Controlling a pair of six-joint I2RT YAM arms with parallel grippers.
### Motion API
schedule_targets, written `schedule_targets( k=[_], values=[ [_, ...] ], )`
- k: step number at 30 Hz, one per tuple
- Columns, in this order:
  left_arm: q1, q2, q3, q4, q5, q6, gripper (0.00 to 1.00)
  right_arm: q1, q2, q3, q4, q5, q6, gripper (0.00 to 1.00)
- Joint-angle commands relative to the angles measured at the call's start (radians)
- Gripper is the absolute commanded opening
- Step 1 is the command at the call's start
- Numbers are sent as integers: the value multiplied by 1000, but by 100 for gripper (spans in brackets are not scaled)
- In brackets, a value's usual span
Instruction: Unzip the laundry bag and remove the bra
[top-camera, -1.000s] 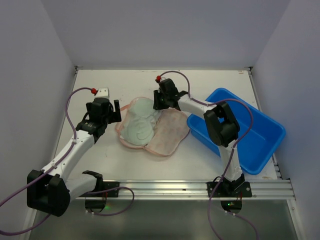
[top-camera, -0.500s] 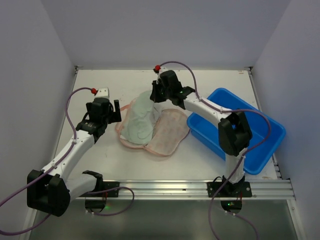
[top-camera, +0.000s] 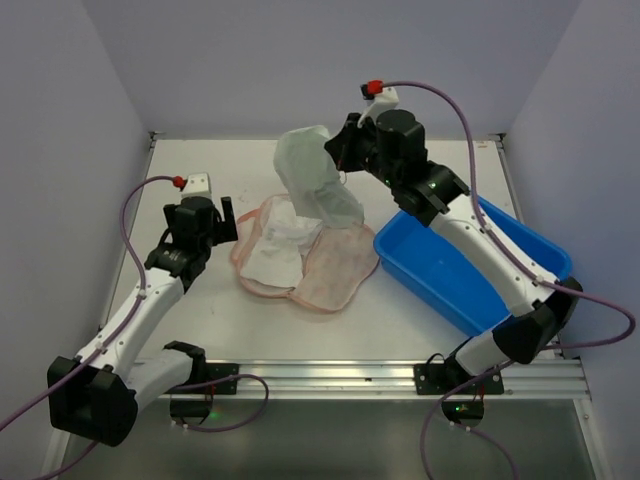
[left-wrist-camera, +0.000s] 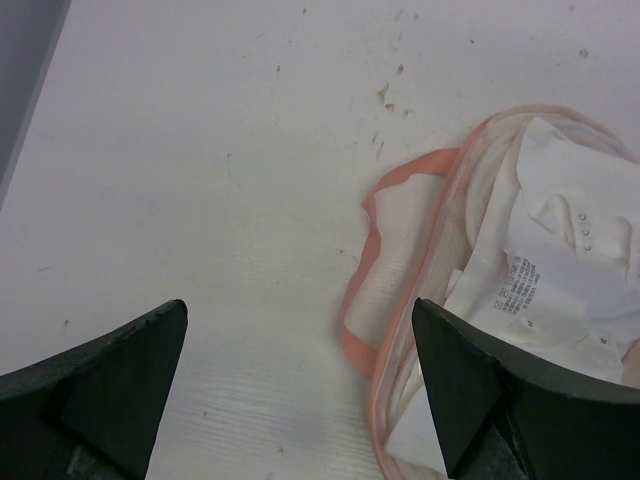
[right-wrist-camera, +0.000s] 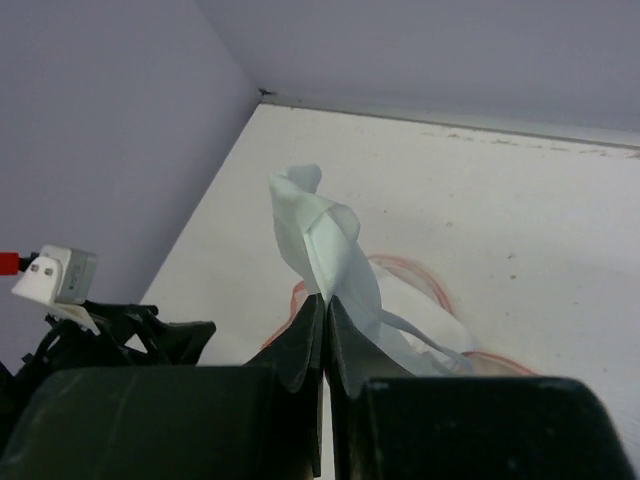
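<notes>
The laundry bag lies unzipped and spread open on the table, pink lining up. My right gripper is shut on the white bra and holds it well above the bag; the bra's lower end hangs down to the bag. In the right wrist view the fingers pinch the bra over the bag's pink rim. My left gripper is open and empty at the bag's left edge. White fabric with a printed label lies in the bag's left half.
A blue plastic tub stands at the right, touching the bag's right side. White walls close the table at the back and left. The left arm shows low in the right wrist view.
My right gripper has risen and moved back and right with the bra, lifting it out of the bag. White labelled fabric now shows in the bag. The left arm has hardly moved.
</notes>
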Motion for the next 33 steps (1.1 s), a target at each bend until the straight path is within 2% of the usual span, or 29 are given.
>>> schedule_targets(
  k=[1, 9, 14, 19, 24, 29, 33],
  values=[
    [8, -22, 4, 24, -31, -2, 98, -29, -121, 45, -76, 212, 13, 0],
    [8, -36, 2, 24, -21, -4, 98, -143, -315, -16, -194, 448, 22, 0],
    [6, -36, 2, 25, -10, -6, 98, -256, -403, -86, -259, 500, 51, 0],
    [8, -27, 5, 25, 15, -6, 98, -316, -464, -179, -305, 560, 94, 0],
    [8, -31, 2, 25, 15, -6, 98, -381, -448, -288, -284, 518, 174, 0],
    [8, -30, 4, 24, 15, -4, 98, -405, -379, -368, -150, 471, 265, 0],
    [8, -37, 0, 22, 8, -4, 98, -405, -346, -426, -83, 491, 370, 0]
  ],
)
